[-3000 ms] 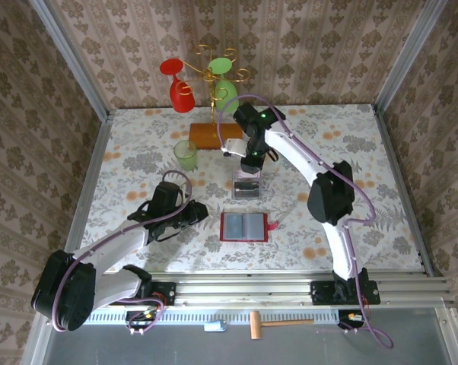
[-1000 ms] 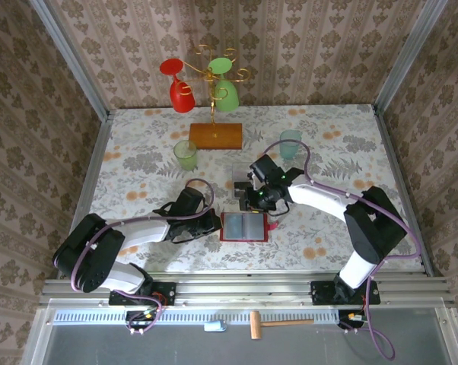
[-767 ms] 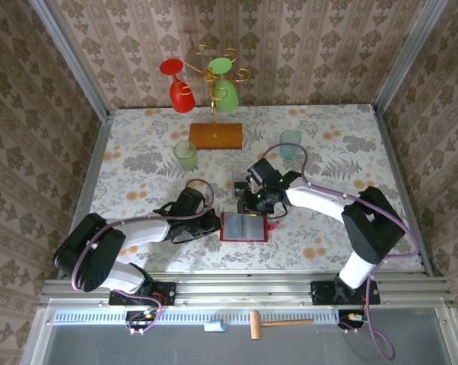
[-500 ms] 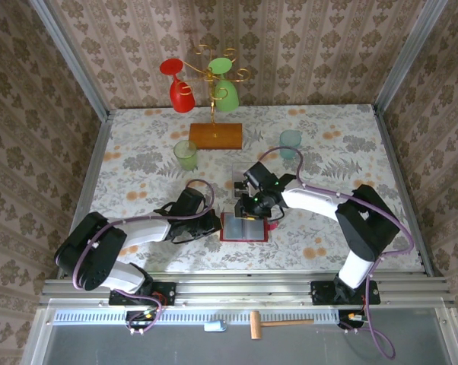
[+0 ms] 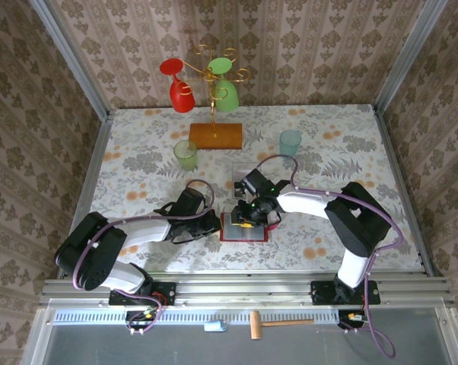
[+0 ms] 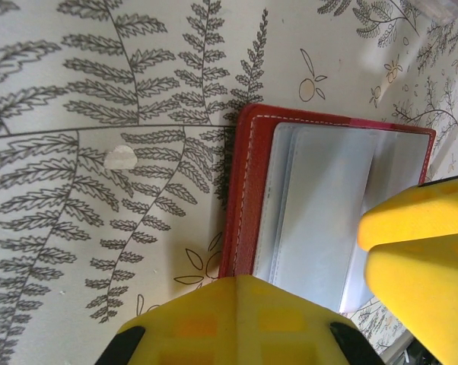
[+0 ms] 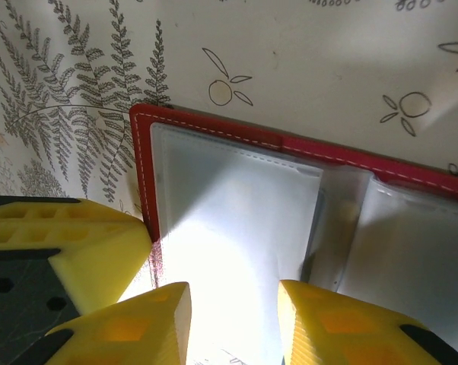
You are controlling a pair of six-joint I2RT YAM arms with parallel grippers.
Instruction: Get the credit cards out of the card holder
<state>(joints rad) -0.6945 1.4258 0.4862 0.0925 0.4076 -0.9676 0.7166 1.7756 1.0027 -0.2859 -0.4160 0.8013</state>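
Note:
The card holder lies open on the table, a red wallet with pale grey pockets. My left gripper is shut, and its tip rests at the wallet's left red edge. The right gripper hangs low over the wallet's left half. It is open, with its fingers straddling the left pocket and nothing between them. The credit cards are hidden; I cannot tell whether the pockets hold any.
A clear plastic box sits just behind the wallet, partly under the right arm. Farther back stand a green cup, a teal cup and a wooden-based rack holding red and green glasses.
My right gripper has slid left and nearer, from the box side onto the wallet's left half, and its jaws have widened a little. The left arm has moved lower and closer to the wallet.

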